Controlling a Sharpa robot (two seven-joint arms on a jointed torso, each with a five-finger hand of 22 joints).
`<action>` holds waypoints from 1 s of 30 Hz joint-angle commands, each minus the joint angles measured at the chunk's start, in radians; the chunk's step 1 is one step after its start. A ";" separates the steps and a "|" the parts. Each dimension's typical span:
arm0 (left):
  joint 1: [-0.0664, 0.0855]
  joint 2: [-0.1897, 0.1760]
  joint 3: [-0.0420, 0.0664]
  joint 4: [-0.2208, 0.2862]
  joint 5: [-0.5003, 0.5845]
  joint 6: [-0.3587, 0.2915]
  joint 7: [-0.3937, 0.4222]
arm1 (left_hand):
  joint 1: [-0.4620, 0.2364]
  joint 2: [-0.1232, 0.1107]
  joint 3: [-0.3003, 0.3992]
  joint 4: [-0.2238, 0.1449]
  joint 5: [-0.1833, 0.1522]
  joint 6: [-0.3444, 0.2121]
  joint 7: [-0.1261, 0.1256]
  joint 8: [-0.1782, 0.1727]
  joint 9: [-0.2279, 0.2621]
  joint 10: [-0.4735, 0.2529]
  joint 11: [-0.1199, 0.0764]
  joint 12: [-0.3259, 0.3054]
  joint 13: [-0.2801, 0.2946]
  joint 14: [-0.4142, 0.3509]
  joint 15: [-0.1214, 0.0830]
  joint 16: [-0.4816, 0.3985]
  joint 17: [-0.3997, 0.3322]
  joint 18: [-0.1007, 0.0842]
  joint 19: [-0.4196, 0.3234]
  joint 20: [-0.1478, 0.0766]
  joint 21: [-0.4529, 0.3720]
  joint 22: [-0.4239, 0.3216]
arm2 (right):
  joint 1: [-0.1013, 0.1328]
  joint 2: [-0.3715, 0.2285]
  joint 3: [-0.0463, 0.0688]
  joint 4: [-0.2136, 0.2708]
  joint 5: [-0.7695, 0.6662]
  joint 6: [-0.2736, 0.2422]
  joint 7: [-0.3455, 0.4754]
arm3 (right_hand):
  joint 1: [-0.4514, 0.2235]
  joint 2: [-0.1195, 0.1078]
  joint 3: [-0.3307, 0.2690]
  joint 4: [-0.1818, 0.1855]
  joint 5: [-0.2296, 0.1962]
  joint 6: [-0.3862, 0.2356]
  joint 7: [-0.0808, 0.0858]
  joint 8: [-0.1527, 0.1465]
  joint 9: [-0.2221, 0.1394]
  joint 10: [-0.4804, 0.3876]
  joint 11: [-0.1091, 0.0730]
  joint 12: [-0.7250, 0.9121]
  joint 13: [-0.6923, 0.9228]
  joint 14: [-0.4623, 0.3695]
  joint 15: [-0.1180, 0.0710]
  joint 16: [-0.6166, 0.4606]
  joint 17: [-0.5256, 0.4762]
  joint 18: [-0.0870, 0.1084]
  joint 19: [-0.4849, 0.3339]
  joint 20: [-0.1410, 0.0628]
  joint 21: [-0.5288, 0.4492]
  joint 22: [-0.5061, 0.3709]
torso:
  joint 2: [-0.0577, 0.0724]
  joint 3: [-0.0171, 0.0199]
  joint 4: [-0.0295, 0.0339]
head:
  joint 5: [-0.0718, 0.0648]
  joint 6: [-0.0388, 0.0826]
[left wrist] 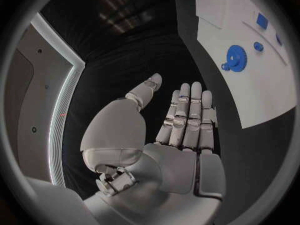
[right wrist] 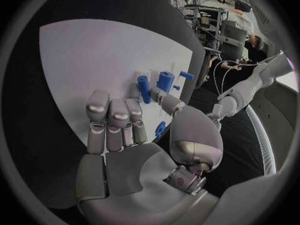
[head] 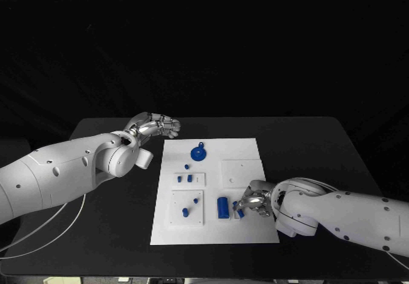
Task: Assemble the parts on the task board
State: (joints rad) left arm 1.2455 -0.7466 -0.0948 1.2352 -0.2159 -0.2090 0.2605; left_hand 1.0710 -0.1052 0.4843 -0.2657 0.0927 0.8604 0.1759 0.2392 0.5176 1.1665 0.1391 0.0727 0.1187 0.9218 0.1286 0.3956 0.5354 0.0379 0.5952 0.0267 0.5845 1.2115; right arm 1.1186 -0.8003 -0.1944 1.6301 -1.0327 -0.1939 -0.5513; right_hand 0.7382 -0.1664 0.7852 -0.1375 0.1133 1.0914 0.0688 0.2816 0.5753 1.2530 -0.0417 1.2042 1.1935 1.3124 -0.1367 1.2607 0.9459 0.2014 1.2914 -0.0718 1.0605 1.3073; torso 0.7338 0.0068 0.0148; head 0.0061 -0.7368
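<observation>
The silver right hand covers part of the small blue parts at the near right of the white task board; whether its fingers touch them cannot be told.

No legible text, labels, brands or numbers in any view. Task board surface is plain white, nothing printed that I can make out; blue parts carry no markings that can be read. Arm shells and hands: no readable logos or signs.
</observation>
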 commanded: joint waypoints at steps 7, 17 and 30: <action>0.001 0.001 0.001 0.002 0.001 0.012 0.005 | -0.005 0.000 0.003 0.006 -0.003 -0.007 0.000 0.006 -0.001 -0.007 -0.001 0.000 -0.001 0.005 0.001 -0.007 0.002 0.003 0.003 0.002 -0.004 0.002 | -0.003 -0.009 -0.002 0.011 -0.006 0.036 0.012 | -0.003 -0.065 0.010 0.051 -0.039 0.005 0.001 -0.005 -0.001 0.009 0.000 0.000 0.001 0.001 -0.009 -0.004 -0.001 0.060 0.004 -0.012 -0.003 0.009 | 0.000 0.0005 -0.0001 | 0.002 -0.001; 0.001 0.001 0.001 0.001 0.001 0.012 0.004 | -0.005 0.000 0.003 0.006 -0.002 -0.007 0.000 0.006 -0.001 -0.007 -0.001 0.000 -0.001 0.005 0.001 -0.007 0.003 0.003 0.003 0.002 -0.004 0.002 | -0.003 -0.016 0.000 0.015 -0.006 0.036 0.018 | -0.007 -0.086 0.009 0.074 -0.055 0.004 0.000 -0.005 0.000 0.010 0.000 0.000 0.002 0.001 -0.009 -0.004 -0.001 0.060 0.005 -0.013 -0.004 0.009 | 0.000 0.0010 -0.0002 | 0.002 0.000; 0.001 0.001 0.000 0.001 0.001 0.012 0.003 | -0.004 0.000 0.003 0.006 -0.002 -0.007 0.000 0.006 -0.001 -0.007 -0.001 0.000 -0.002 0.005 0.001 -0.008 0.003 0.003 0.004 0.002 -0.004 0.003 | -0.003 -0.033 0.013 0.041 0.004 0.044 0.027 | -0.010 -0.084 0.009 0.085 -0.057 0.004 0.000 -0.005 0.000 0.010 0.000 0.001 0.003 0.001 -0.010 -0.004 0.000 0.060 0.005 -0.014 -0.004 0.008 | 0.000 0.0000 -0.0004 | 0.002 0.000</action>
State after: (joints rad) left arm 1.2456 -0.7469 -0.0949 1.2342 -0.2161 -0.2088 0.2584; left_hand 1.0710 -0.1052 0.4871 -0.2629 0.0927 0.8608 0.1763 0.2392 0.5178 1.1665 0.1391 0.0727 0.1188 0.9218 0.1286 0.3915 0.5373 0.0379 0.5952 0.0267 0.5845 1.2130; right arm 1.1162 -0.8319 -0.1815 1.6662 -1.0314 -0.1704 -0.5388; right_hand 0.7278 -0.2442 0.7939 -0.0573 0.0612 1.0966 0.0655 0.2813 0.5743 1.2540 -0.0429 1.2042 1.1954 1.3120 -0.1391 1.2607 0.9459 0.2028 1.2968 -0.0767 1.0605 1.3080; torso 0.7337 0.0071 0.0145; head 0.0081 -0.7364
